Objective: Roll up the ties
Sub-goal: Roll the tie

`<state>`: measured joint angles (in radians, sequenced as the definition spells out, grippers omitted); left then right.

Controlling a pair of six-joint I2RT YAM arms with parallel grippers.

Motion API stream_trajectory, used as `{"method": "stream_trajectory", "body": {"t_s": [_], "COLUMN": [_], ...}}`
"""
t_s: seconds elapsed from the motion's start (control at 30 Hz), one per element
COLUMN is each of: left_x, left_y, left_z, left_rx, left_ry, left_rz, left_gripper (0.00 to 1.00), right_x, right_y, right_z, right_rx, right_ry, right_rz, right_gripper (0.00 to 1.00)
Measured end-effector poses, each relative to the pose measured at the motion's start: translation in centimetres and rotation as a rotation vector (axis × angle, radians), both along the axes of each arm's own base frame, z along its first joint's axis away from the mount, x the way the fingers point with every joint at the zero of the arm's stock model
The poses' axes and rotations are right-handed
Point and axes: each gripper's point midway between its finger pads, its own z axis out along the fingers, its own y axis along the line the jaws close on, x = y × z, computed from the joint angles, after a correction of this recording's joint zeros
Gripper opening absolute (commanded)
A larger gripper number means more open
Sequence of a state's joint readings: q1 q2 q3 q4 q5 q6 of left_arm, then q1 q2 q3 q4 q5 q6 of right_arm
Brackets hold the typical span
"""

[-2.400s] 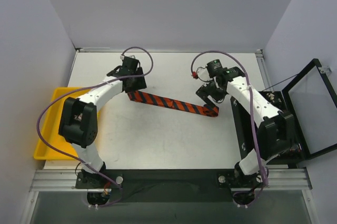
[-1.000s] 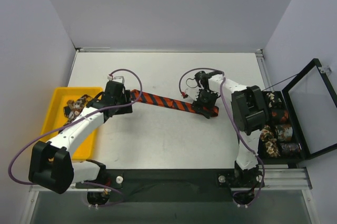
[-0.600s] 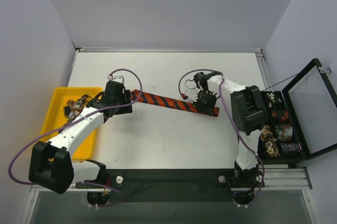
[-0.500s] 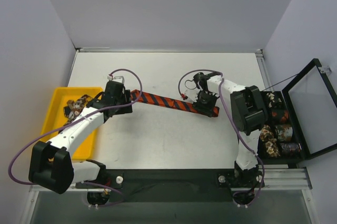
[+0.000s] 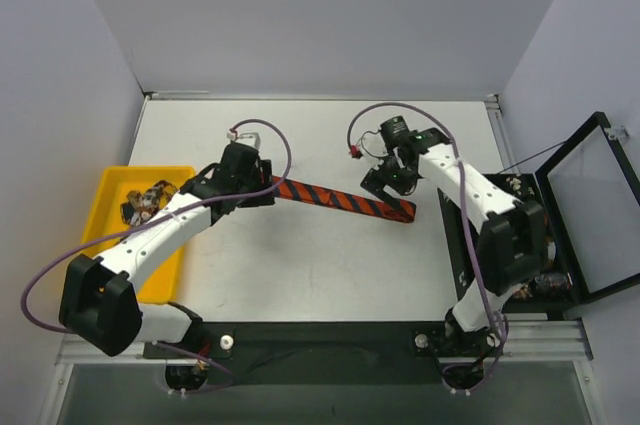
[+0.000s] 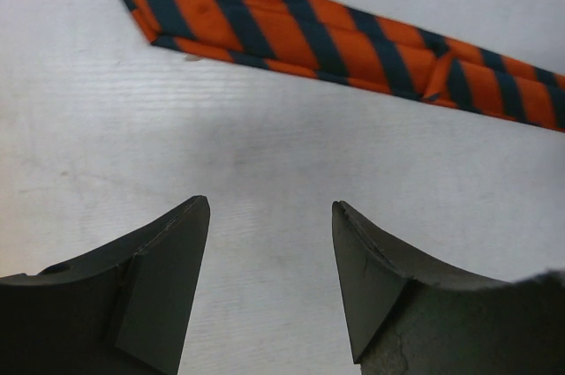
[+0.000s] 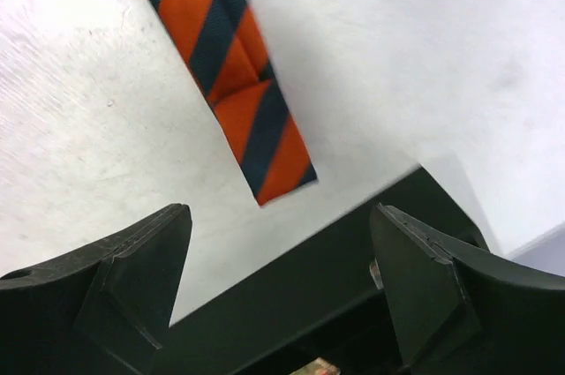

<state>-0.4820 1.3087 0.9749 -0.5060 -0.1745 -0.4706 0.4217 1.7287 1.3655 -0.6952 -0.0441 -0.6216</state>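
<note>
White tabletop (image 5: 330,275), grey walls on three sides.

Striped tie (image 5: 345,200): orange and black, flat and unrolled, lying diagonally across the middle of the table. Its left end sits a bit nearer the far edge. Its right end is close to the right edge, just beside the black case (image 5: 452,245), though I can't tell if they touch. The left wrist cam shows a pointed tip and one small crease further along the strip.

Left gripper (image 5: 258,188): hovering at the tie's left end. Its fingers (image 6: 168,260) are apart with only bare table between them. The tie runs across the top of that view, ahead of the fingertips and not touching them.

Right gripper (image 5: 385,180): above the tie's right portion. Its fingers (image 7: 132,269) are spread wide and holding nothing. On the wrist cam the tie's end lies ahead of the tips, near the dark rim of the case.

So neither gripper has the tie.

Yellow bin (image 5: 110,185): at the left edge of the table, with brown patterned ties (image 5: 148,202) bunched inside. The left arm crosses over it, so part of what's inside is hidden.

The case has its clear lid (image 5: 595,200) swung open, out past the right edge. The right arm covers most of the inside, so I can't read the contents.
</note>
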Motion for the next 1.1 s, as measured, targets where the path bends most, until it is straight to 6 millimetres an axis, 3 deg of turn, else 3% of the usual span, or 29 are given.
{"method": "stream_trajectory", "body": {"t_s": [0.13, 0.23, 0.3, 0.47, 0.63, 0.8, 1.1], "left_x": [0.9, 1.4, 1.6, 1.7, 1.5, 1.5, 2.3], "left_y": [-6.1, -11.4, -14.6, -21.8, -27.3, -30.4, -33.0], "left_z": [2.3, 2.7, 2.3, 0.3, -2.5, -4.5, -4.6], "left_rx": [-0.069, -0.127, -0.152, -0.197, -0.233, -0.232, -0.244], "left_ry": [-0.025, -0.013, 0.007, 0.06, 0.099, 0.108, 0.076], "left_rz": [-0.091, -0.162, -0.202, -0.289, -0.353, -0.395, -0.433], "left_gripper": [0.69, 0.69, 0.69, 0.69, 0.69, 0.68, 0.67], "right_x": [0.1, -0.8, -1.8, -4.4, -4.6, -3.4, -2.2], "right_y": [-0.9, -2.4, -2.6, -2.8, -4.1, -5.0, -5.3], "right_z": [5.8, 7.6, 7.1, 3.3, 1.7, 0.5, -2.5], "right_rx": [0.161, 0.263, 0.324, 0.435, 0.538, 0.649, 0.737], "right_ry": [-0.176, -0.269, -0.285, -0.263, -0.286, -0.296, -0.205], "right_rz": [-0.196, -0.387, -0.498, -0.758, -0.99, -1.142, -1.275], "right_gripper": [0.87, 0.84, 0.81, 0.7, 0.62, 0.6, 0.59]}}
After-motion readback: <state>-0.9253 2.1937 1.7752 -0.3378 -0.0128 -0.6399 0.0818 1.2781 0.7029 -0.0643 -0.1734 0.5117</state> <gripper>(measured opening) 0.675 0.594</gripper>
